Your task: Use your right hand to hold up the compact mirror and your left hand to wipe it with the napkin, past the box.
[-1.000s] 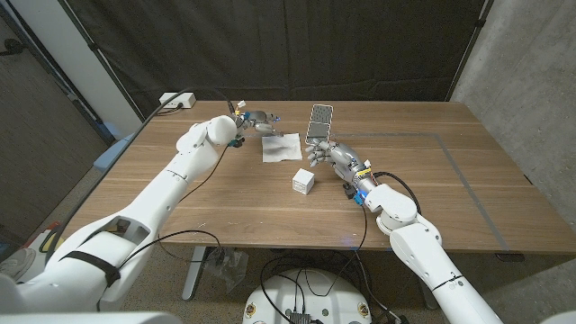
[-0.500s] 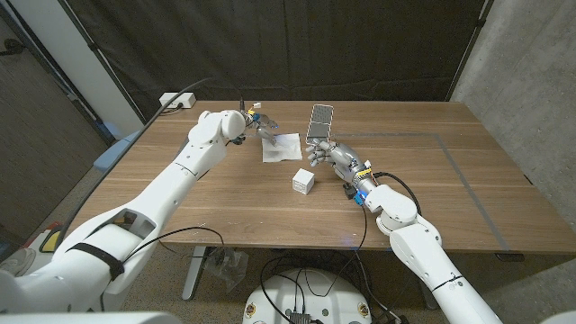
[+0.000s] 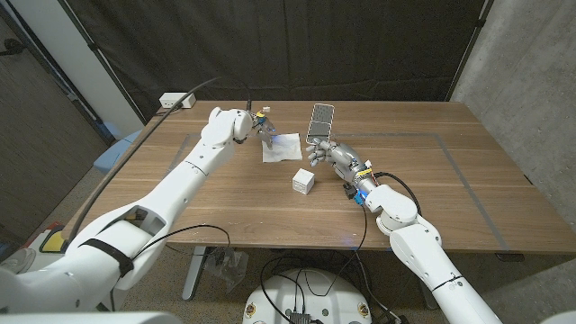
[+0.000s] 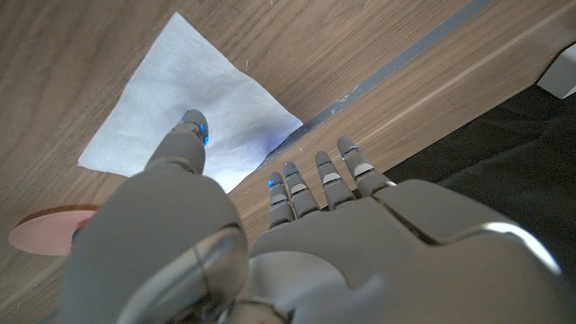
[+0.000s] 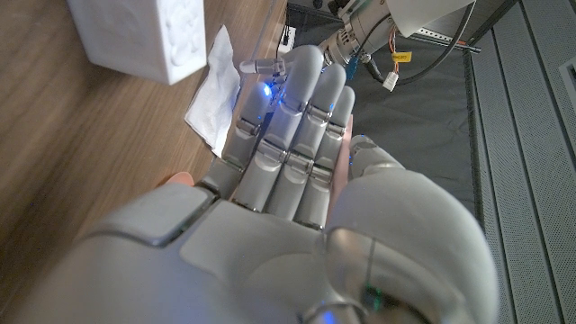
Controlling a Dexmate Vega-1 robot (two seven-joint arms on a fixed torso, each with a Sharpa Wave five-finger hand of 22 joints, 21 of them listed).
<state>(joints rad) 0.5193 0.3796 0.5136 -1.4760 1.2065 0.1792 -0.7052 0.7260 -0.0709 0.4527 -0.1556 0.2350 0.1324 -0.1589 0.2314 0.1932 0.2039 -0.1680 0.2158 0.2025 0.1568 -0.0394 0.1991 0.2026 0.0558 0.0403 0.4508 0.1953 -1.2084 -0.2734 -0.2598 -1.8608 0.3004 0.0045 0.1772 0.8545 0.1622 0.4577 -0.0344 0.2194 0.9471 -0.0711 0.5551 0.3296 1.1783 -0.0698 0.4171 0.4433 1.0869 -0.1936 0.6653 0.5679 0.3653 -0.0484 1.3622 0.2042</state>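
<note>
Since a second ago the left robot hand (image 3: pixel 265 128) has travelled along the far side of the wooden worktop (image 3: pixel 450 189) toward the middle, and now hangs over the far-left corner of the napkin (image 3: pixel 282 147); in the left wrist view its fingers (image 4: pixel 319 180) are spread and hold nothing, one fingertip poised over the white sheet (image 4: pixel 193 103), though contact cannot be told. The right robot hand (image 3: pixel 326 151) has not shifted: it holds the compact mirror (image 3: pixel 319 121) upright, lid raised, just right of the napkin. That napkin lies flat beyond the box (image 3: pixel 303 182), a small white cube (image 5: pixel 148 36) nearer the robot, apart from both.
</note>
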